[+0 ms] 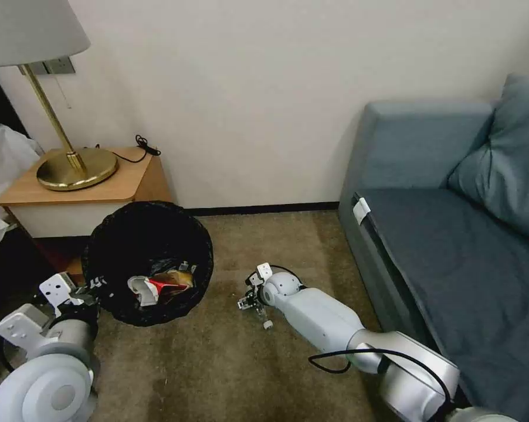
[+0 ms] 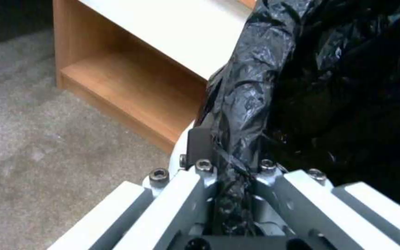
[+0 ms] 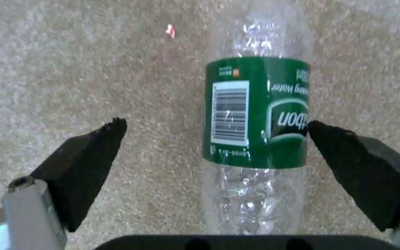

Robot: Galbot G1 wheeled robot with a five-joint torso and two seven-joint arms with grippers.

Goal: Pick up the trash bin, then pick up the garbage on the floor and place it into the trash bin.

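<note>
L gripper [image 2: 234,180] fingers clamped; R gripper [image 3: 216,139] fingers spread, arm low.

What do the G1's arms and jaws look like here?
Glossy silver-grey rounded arm shells. A black cable loops by the right arm. Right gripper: wedge-shaped black foam pads on grey metal jaws. Left gripper: white-and-grey ribbed links, hex-socket bolts, white perforated bracket.

The bottle [image 3: 255,121]'s green label shows a barcode and the letters "bon".
</note>
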